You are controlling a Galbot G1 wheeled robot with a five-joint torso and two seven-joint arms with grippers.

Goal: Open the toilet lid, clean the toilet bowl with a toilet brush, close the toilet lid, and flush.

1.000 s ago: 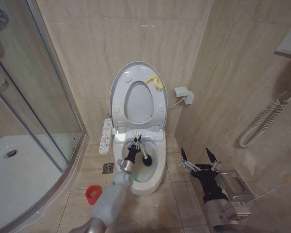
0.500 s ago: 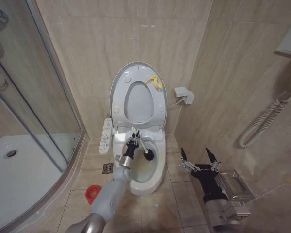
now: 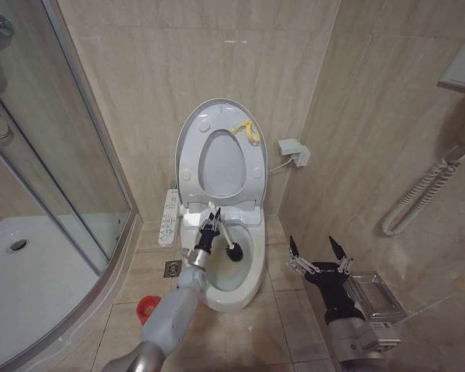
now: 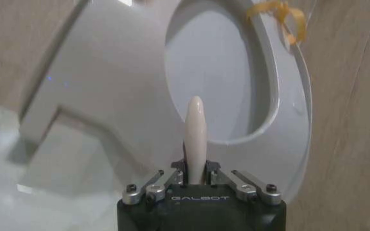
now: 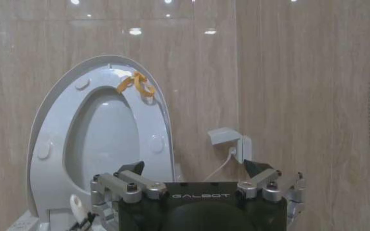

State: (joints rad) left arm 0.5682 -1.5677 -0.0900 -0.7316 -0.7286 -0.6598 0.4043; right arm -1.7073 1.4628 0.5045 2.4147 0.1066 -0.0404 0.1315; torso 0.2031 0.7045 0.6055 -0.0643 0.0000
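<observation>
- While our left gripper reaches over the toilet bowl, its fingers are pinched on the thin white handle of the toilet brush; in the left wrist view that gripper shows the handle standing up from between its closed fingertips.
- We see the brush's black bristle head down inside the bowl, toward the bowl's right side, with the handle slanting up and back to our gripper near the rear of the rim.
- Our left arm stretches from the bottom of the head view up and across the front left edge of the bowl.
- Behind the gripper, the toilet lid stands raised against the tiled wall, with the ring-shaped seat lifted flat against it; a yellow loop tag hangs at the top right of the seat.
- We hold our right gripper well apart from the toilet, low on the right above the floor tiles, its two dark fingers spread wide and holding nothing; in the right wrist view this gripper faces the raised lid.
- On the floor to the left of the bowl, partly hidden by our left arm, sits the red cup holder.
- Farther left we see the glass shower door and the white shower tray.
</observation>
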